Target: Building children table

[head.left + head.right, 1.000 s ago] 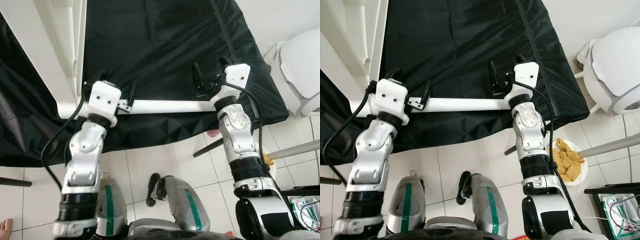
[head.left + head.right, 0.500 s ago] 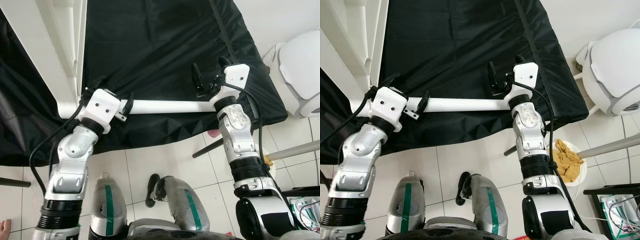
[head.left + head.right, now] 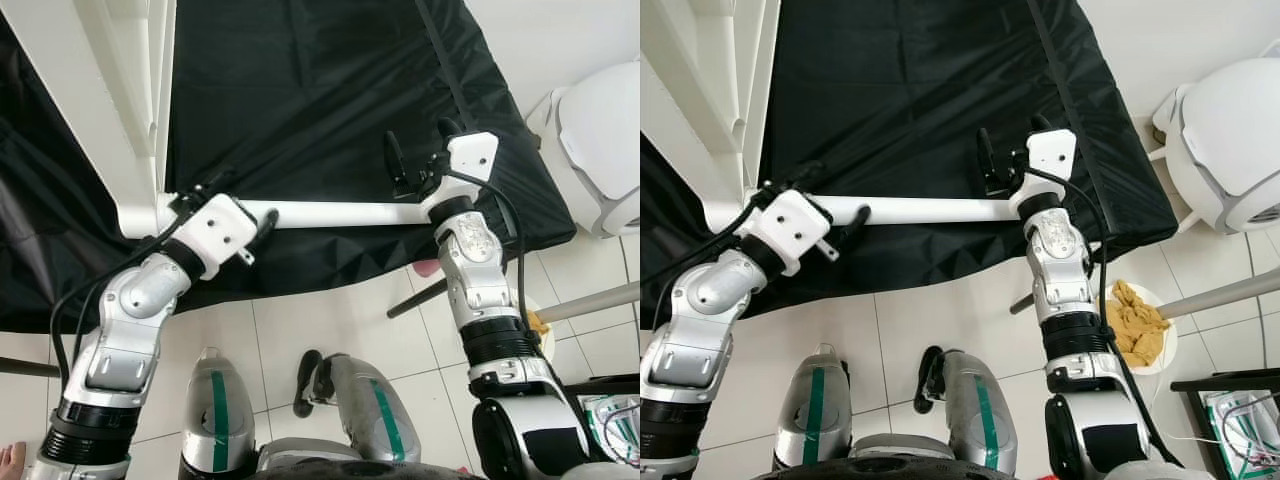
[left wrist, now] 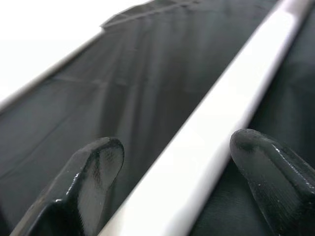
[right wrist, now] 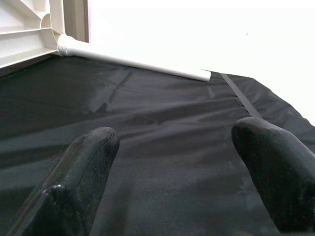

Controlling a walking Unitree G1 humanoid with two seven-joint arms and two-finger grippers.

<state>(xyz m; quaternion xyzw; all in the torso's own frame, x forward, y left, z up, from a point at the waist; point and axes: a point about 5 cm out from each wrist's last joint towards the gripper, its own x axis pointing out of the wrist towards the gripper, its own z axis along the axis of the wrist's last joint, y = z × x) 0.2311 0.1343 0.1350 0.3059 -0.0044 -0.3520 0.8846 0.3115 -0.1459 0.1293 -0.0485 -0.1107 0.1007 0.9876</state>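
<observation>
**White leg lying across the black sheet, both grippers at it**

So the table leg (image 3: 340, 213) is a white tube lying flat on the black sheet (image 3: 300, 90), running sideways in front of the robot. Its left end butts up against the corner of the white tabletop (image 3: 70, 90), which stands on its edge at the left on the sheet.

Left gripper (image 4: 170, 187) is down at the left end of the leg, near that corner. In the wrist view its two fingers (image 4: 93, 167) are spread wide with the tube running between them, one finger on each side, gaps showing, so it straddles the leg and isn't clamped on it.

Right gripper (image 3: 420, 160) is at the leg's right end, fingers pointing away over the sheet. Its fingers (image 5: 88, 157) are wide apart too, nothing between them but black cloth. That wrist view also shows another white leg (image 5: 138, 64) plugged into a tabletop corner further off.

Off to the right on the tile floor (image 3: 910, 320) there's a bowl (image 3: 1167, 345) with a tan rag (image 3: 1135, 315) in it
</observation>
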